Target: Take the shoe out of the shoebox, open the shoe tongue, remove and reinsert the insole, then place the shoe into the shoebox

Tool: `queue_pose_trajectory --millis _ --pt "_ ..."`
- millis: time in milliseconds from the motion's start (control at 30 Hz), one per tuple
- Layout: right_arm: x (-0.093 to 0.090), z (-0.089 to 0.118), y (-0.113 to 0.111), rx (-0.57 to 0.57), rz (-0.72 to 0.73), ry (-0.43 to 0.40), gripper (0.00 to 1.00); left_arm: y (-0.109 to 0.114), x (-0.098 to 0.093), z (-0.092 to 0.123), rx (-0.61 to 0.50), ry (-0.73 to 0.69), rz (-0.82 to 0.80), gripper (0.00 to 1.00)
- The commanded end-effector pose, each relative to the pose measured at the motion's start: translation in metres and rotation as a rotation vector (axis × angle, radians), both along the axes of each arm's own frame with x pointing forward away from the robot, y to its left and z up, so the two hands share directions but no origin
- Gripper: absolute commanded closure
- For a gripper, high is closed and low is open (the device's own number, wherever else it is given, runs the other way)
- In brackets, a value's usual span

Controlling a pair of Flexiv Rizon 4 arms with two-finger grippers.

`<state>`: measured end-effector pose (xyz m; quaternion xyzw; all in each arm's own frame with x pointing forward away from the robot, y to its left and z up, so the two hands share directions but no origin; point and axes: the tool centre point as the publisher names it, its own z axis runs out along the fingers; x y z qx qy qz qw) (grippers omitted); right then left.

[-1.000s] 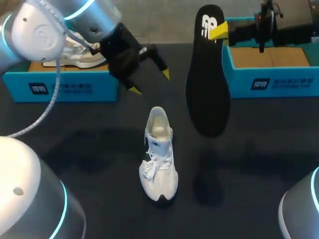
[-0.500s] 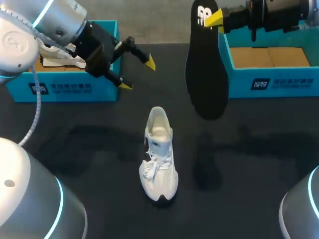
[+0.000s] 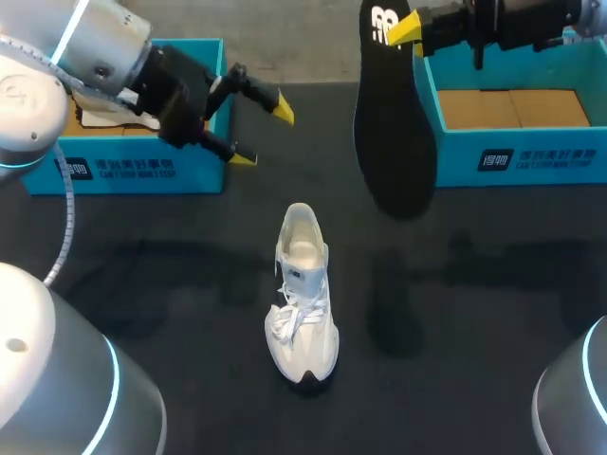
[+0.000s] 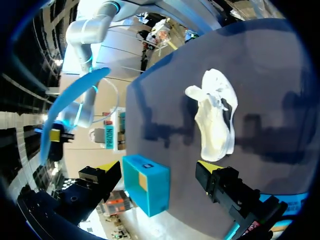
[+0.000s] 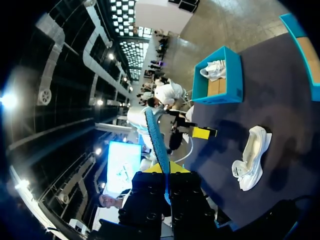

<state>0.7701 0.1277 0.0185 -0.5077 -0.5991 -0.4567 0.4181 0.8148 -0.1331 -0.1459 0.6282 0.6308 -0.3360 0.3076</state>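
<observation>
**Insole out and held in the air, shoe on the table**

The white shoe stands upright on its sole mid-table, toe toward the robot, heel toward the boxes, laces loose and the mouth open. Nothing touches it.

The right gripper comes in over the right shoebox and pinches the black insole at its heel end. The insole hangs toe-down, clear of the table, beside that box's left wall and well apart from the shoe. In the right wrist view the insole shows edge-on, rising from between the pressed fingers of that gripper.

The left gripper hangs just right of the left shoebox, fingers spread and empty, aimed toward the table's middle. A second pale shoe lies inside that box.

The left wrist view shows the left gripper spread wide, with the shoe ahead of it on the dark table. The right shoebox sits farther off, its brown inside showing.
</observation>
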Motion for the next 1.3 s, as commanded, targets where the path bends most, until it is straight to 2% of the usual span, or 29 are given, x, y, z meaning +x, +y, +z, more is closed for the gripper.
queue_pose_trajectory --millis 33,367,667,1000,1300 --pt "0.014 -0.002 0.000 -0.005 -0.012 0.017 1.00 0.008 -0.001 0.006 -0.094 -0.006 0.009 0.00" --pt "0.048 0.003 -0.011 -0.004 -0.026 0.118 1.00 0.001 -0.006 0.044 -0.261 -0.093 -0.038 0.00" --pt "0.070 -0.001 -0.012 -0.009 -0.040 0.225 1.00 -0.004 -0.015 0.069 -0.406 -0.150 -0.059 0.00" --pt "0.087 -0.013 0.014 -0.004 -0.061 0.326 1.00 -0.019 -0.019 0.086 -0.512 -0.190 -0.075 0.00" --pt "0.082 -0.035 0.038 -0.027 -0.064 0.445 1.00 -0.028 -0.021 0.093 -0.585 -0.215 -0.090 0.00"
